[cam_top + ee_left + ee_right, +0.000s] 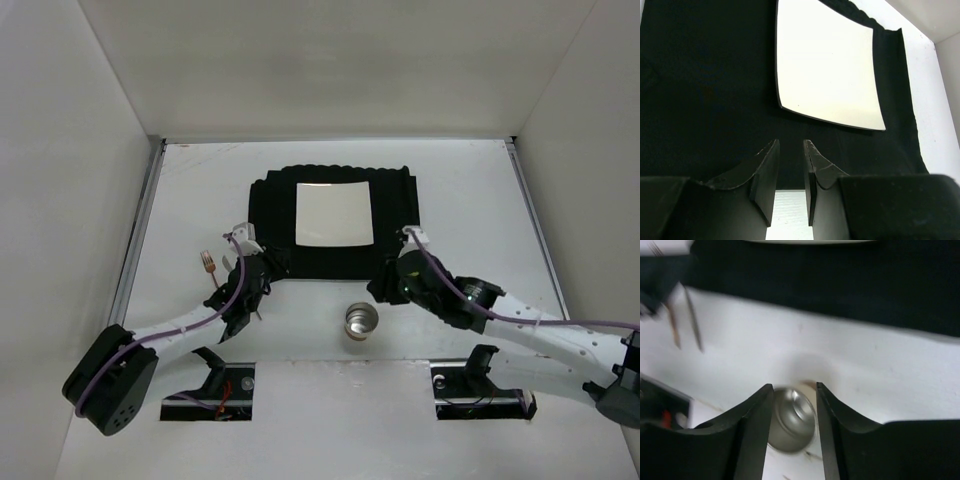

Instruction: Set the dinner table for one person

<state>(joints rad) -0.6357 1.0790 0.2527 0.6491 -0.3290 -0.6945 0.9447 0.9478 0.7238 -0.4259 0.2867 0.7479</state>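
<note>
Here is the dinner table (460,200), a big matte-white top with thin metal rails down its sides. It stretches well beyond the black ribbed rectangular placemat (270,215) on every side and carries everything in play. The white square plate (334,213) lies flat in the middle of the placemat, with dark cloth showing all round it.

The left gripper (790,147) hovers at the placemat's near-left part. Its jaws are drawn in to a narrow slit with nothing between them, and bare white tabletop shows through the gap. Off the placemat's near-left corner there is a copper-coloured fork (208,263) on the table, tines pointing toward the far wall, close beside the left arm.

The right gripper (792,387) hangs over the table just off the placemat's near edge, toward its right corner. Its jaws are parted moderately and gripping nothing. A small shiny round metal cup (362,322) shows low in the gap between its fingers, though contact is hard to call from the wrist view. From above, the cup stands upright on the table, mouth up, just near of the placemat's near edge.
</note>
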